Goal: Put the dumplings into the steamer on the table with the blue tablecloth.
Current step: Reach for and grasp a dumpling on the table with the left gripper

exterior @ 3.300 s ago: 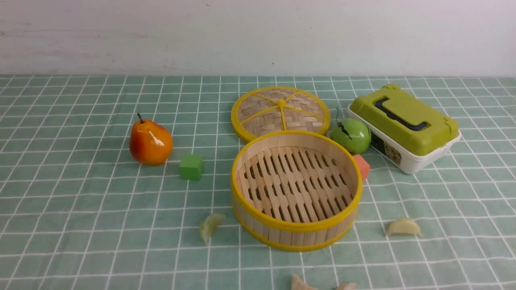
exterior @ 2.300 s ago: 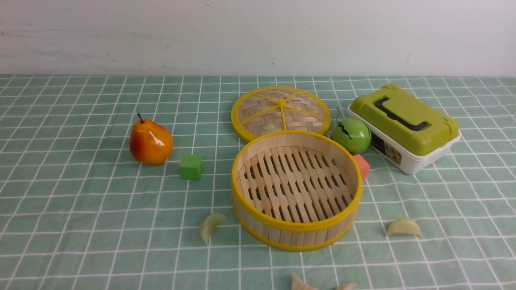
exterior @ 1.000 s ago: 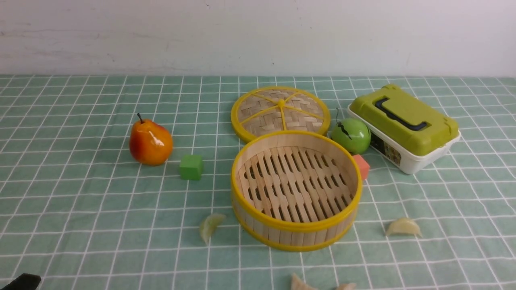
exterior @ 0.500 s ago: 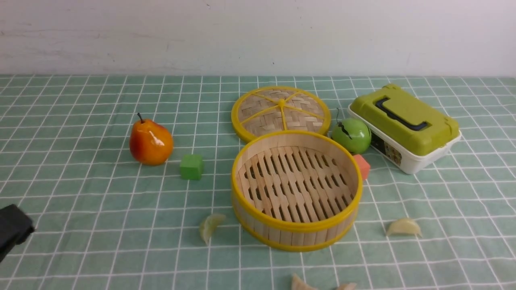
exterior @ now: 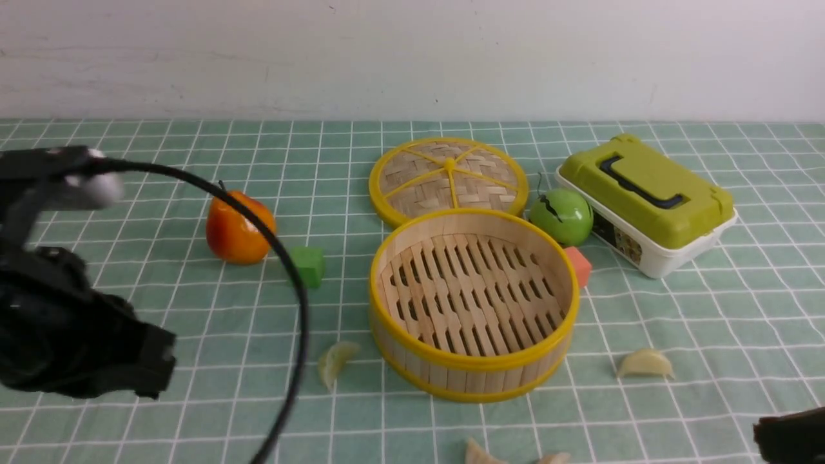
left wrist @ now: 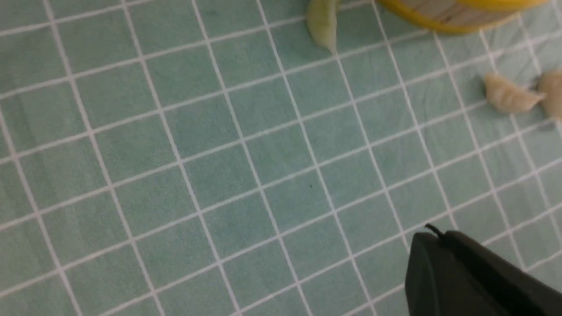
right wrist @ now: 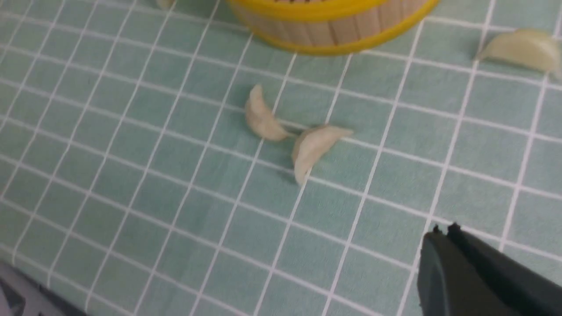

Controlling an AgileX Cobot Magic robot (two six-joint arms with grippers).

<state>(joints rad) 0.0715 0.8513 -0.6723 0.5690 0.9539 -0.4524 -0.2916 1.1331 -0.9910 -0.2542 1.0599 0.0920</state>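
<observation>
The steamer point(exterior: 474, 364) stands empty in the middle of the table with the blue tablecloth point(exterior: 709, 322). Four dumplings lie on the cloth around it: one at its left front point(exterior: 335, 364), one at its right point(exterior: 644, 364), two touching at the near edge point(exterior: 480, 454) point(exterior: 554, 459). My left arm point(exterior: 71, 335) hangs over the table's left side. Its gripper point(left wrist: 432, 239) is shut and empty, well short of the left dumpling point(left wrist: 322, 24). My right gripper point(right wrist: 441, 235) is shut and empty, high above the table, well to the right of the touching pair point(right wrist: 261, 116) point(right wrist: 314, 147); it also shows in the front view point(exterior: 789, 435).
The woven yellow-rimmed lid point(exterior: 449, 177) lies behind the steamer. A green apple point(exterior: 561, 216), a pink cube point(exterior: 580, 265) and a green-lidded box point(exterior: 644, 203) are at the right back. A pear point(exterior: 235, 229) and a green cube point(exterior: 309, 265) stand left, partly behind my left arm's cable point(exterior: 293, 290).
My left arm has come in from the lower left and risen over the table's left side. My right gripper has entered at the lower right corner. Nothing on the table has moved.
</observation>
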